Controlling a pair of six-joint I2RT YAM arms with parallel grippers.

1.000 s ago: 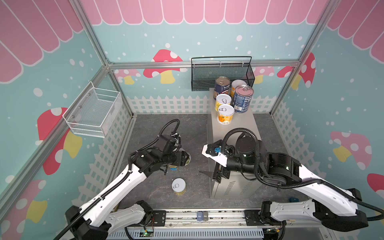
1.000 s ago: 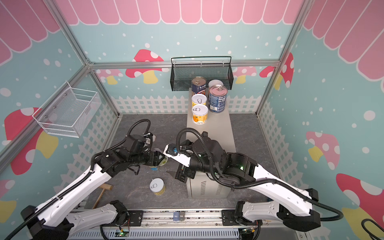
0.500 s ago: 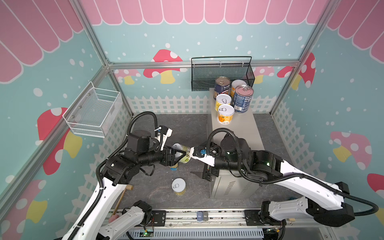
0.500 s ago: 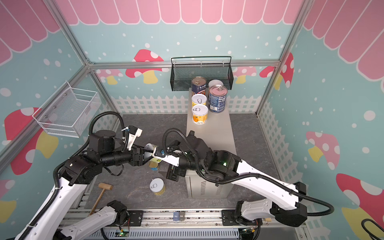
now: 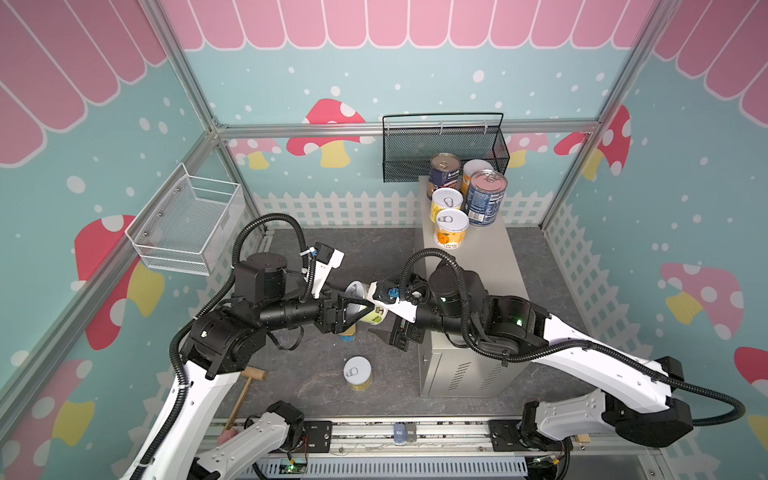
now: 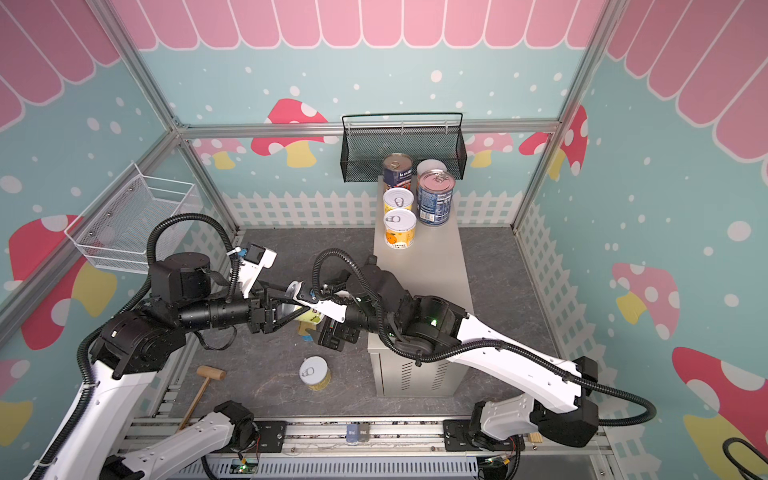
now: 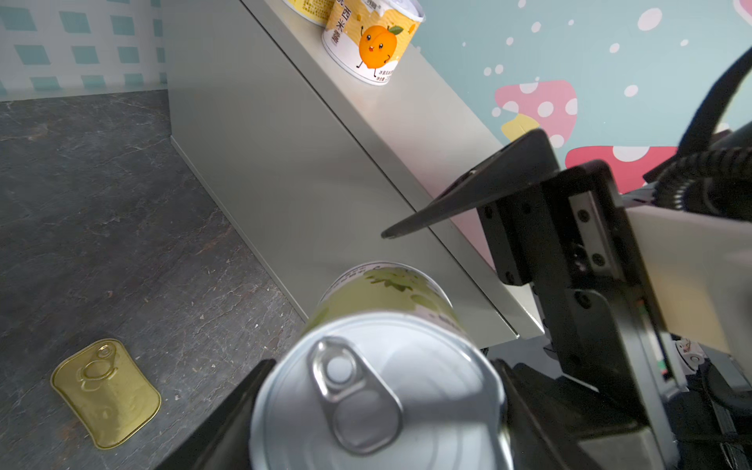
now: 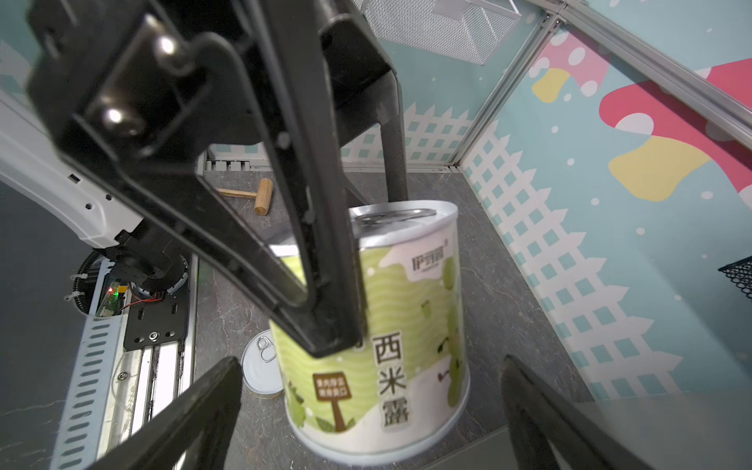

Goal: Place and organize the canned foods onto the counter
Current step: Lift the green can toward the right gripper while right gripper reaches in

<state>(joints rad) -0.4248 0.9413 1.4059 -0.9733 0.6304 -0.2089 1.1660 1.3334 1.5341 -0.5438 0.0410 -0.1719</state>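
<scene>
In both top views the left gripper [image 5: 365, 306] pinches a green-labelled can [image 5: 372, 318] by its sides. The can hangs tipped over above the floor [image 5: 374, 257], just beside the near end of the counter [image 5: 486, 259]. The right gripper [image 5: 380, 318] faces it with fingers spread wide. At the counter's far end stand two dark-blue-labelled cans [image 5: 484, 203] and three yellow-labelled cans [image 5: 452, 232], their print too small to read. Another yellow can [image 5: 358, 374] stands on the floor near a wooden mallet [image 5: 249, 380]. A flat gold tin [image 6: 305, 330] peeps out beneath the grippers. In the left wrist view the held can's white pull-tab lid [image 7: 378, 390] fills the foreground, with the left gripper's fingers [image 7: 228, 415] pressed on either side. The gold tin [image 7: 106, 392] lies flat on the floor, ring-pull up. The nearest yellow can on the counter [image 7: 372, 44] shows a smiling orange fruit character and the characters "西米". In the right wrist view the held can's label [image 8: 407, 325] reads "西米露" downward. Its small logo and brown signboard are too fine to read. One left finger [image 8: 321, 264] clamps across the label. The right gripper's own fingers [image 8: 195, 411] stand wide apart, with a gap showing on each side of the can.
</scene>
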